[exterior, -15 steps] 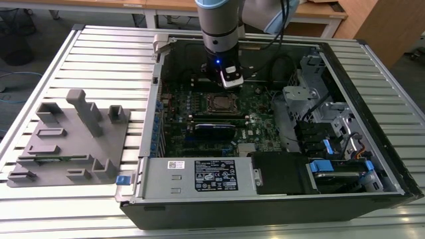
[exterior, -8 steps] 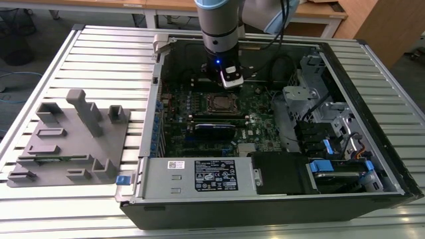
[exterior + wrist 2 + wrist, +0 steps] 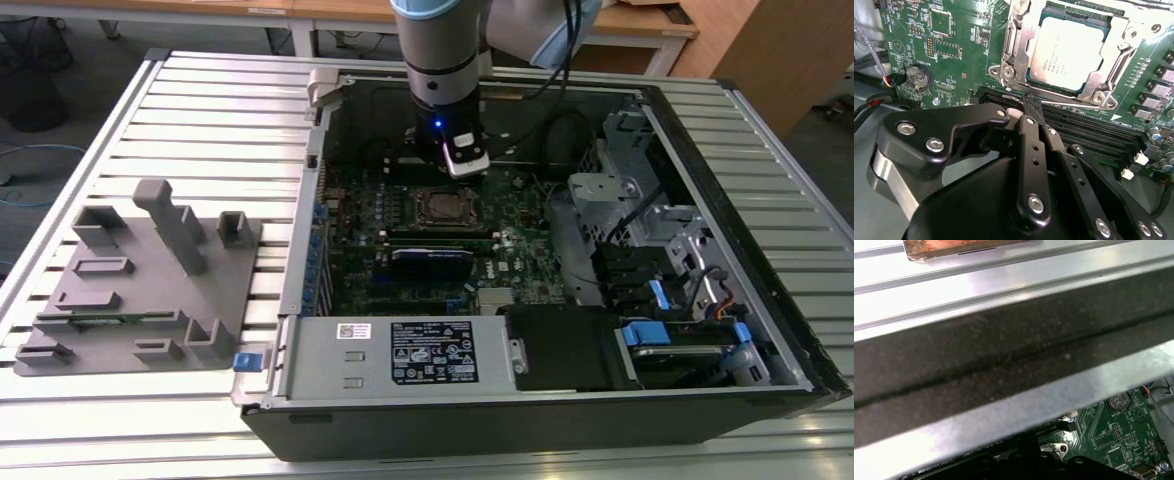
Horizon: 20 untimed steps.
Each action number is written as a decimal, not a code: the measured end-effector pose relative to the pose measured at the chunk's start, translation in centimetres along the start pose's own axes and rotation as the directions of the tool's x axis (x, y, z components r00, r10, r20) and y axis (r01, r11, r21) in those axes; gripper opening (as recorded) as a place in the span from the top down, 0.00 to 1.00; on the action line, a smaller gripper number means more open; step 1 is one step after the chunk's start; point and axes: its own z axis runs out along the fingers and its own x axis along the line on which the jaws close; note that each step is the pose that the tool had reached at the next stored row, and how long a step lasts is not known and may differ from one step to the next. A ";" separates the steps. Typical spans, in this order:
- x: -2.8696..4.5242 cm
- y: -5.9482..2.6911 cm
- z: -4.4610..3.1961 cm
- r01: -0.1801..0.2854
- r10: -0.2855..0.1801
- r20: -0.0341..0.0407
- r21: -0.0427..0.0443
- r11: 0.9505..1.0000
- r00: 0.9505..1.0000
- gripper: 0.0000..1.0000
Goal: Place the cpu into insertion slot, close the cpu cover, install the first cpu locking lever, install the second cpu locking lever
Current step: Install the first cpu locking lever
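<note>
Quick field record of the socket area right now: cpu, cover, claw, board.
cpu: seated in the slot, silvery top up
cover: down around the cpu, framing it
claw: shut, holding nothing, tips just short of the cover's edge
board: green, lying flat inside the open case
arm: reaching down into the case

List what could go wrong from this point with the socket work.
1. The gripper sits close beside the insertion slot; a sideways slip might scrape the green board or the card slots next to it.
2. The cpu lies under the cpu cover; if the cover is not fully flat, pressing nearby may shift it.
</note>
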 end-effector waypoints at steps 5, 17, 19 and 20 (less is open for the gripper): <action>0.02 -0.01 -0.01 -0.001 0.001 0.006 -0.013 1.000 1.000 0.89; 0.40 -0.07 -0.08 0.003 -0.003 0.030 -0.024 1.000 1.000 0.89; 0.47 -0.10 -0.11 0.004 -0.003 0.032 -0.024 1.000 0.999 0.89; 0.54 -0.12 -0.12 0.004 -0.003 0.033 -0.025 1.000 0.999 0.89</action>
